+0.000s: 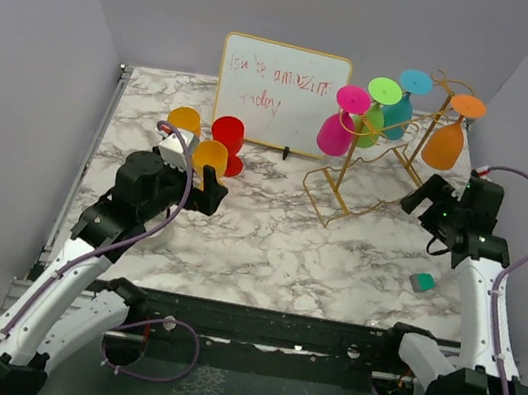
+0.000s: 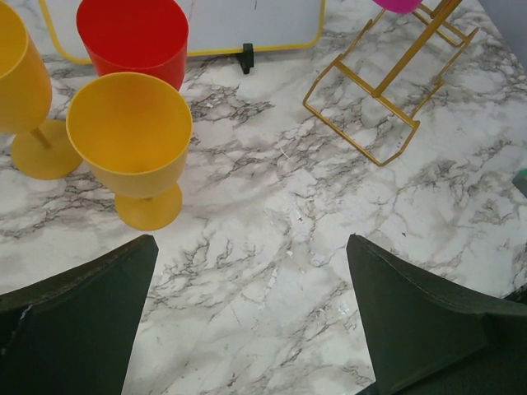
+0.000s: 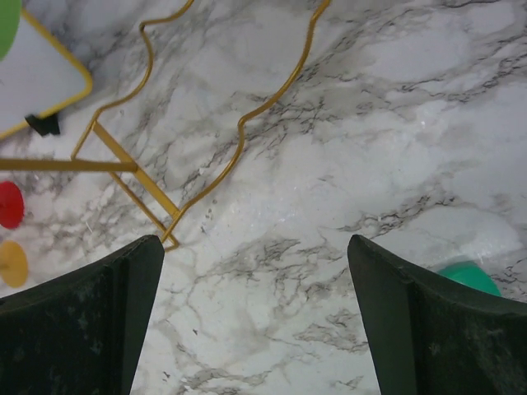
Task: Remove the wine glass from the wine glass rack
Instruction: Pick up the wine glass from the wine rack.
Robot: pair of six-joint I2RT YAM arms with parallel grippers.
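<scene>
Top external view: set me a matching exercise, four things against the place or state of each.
Things
1. pink glass
2. red glass
3. small green object
4. right gripper

Places or states
A. lies on the table, apart from every glass
B. open, nothing between its fingers
C. hangs upside down on the wine glass rack
D. stands upright by the whiteboard

Pairs: 1-C, 2-D, 3-A, 4-B

Bright, even light (soft shadows).
</scene>
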